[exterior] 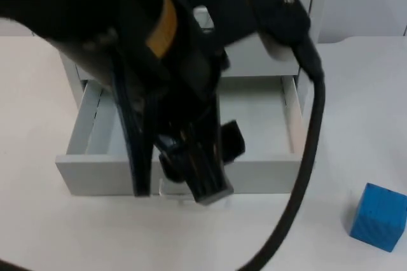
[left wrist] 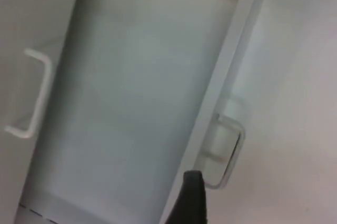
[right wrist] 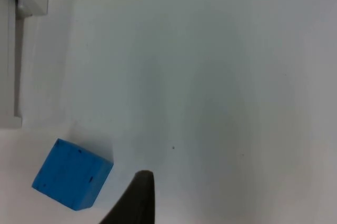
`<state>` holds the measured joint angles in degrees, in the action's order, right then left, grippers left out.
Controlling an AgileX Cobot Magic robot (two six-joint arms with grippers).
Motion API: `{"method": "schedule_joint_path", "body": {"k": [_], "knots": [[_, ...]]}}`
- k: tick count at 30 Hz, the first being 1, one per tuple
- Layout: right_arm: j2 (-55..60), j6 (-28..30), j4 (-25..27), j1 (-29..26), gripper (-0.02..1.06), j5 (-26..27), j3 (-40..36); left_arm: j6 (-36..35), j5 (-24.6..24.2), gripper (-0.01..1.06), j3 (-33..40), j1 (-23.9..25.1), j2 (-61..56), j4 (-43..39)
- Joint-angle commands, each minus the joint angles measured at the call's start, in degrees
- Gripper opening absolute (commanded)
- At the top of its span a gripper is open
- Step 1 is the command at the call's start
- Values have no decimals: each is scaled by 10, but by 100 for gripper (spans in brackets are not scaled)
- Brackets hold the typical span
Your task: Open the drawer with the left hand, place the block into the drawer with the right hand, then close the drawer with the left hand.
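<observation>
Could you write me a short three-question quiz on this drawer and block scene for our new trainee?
1. True or false: the drawer is pulled out.
2. Where does the blue block lie? A) in the drawer B) on the white table beside the drawer C) between the right gripper's fingers
3. Fill in: the left gripper hangs over the drawer's ____.

Key: 1 true. 2 B. 3 handle, at the front panel.
</observation>
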<state>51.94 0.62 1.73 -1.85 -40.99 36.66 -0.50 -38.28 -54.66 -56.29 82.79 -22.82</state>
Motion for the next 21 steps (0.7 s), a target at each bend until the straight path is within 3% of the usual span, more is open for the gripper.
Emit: {"method": "schedule_joint_path", "body": {"k": [1, 4, 7, 8, 10, 13, 14, 18, 19, 21], "knots": [[-2, 2, 0, -2, 105, 1, 3, -1, -4, 72, 1, 5, -19, 20], [-2, 2, 0, -2, 105, 1, 3, -1, -4, 72, 1, 29, -40, 35], [-2, 2, 0, -2, 105, 0, 3, 0, -6, 72, 1, 96, -66, 70], [-2, 2, 0, -2, 105, 0, 3, 0, -13, 72, 1, 138, -80, 90], [-2, 2, 0, -2, 105, 0, 3, 0, -17, 72, 1, 153, -84, 96], [-2, 2, 0, -2, 105, 0, 3, 5, -36, 72, 1, 260, -117, 135], [-2, 2, 0, -2, 105, 0, 3, 5, -36, 72, 1, 260, -117, 135], [-2, 2, 1, -2, 105, 2, 3, 5, -44, 72, 2, 382, -153, 175], [-2, 2, 1, -2, 105, 2, 3, 5, -44, 72, 2, 382, -153, 175], [-2, 2, 1, -2, 105, 2, 3, 5, -47, 72, 2, 446, -177, 191]]}}
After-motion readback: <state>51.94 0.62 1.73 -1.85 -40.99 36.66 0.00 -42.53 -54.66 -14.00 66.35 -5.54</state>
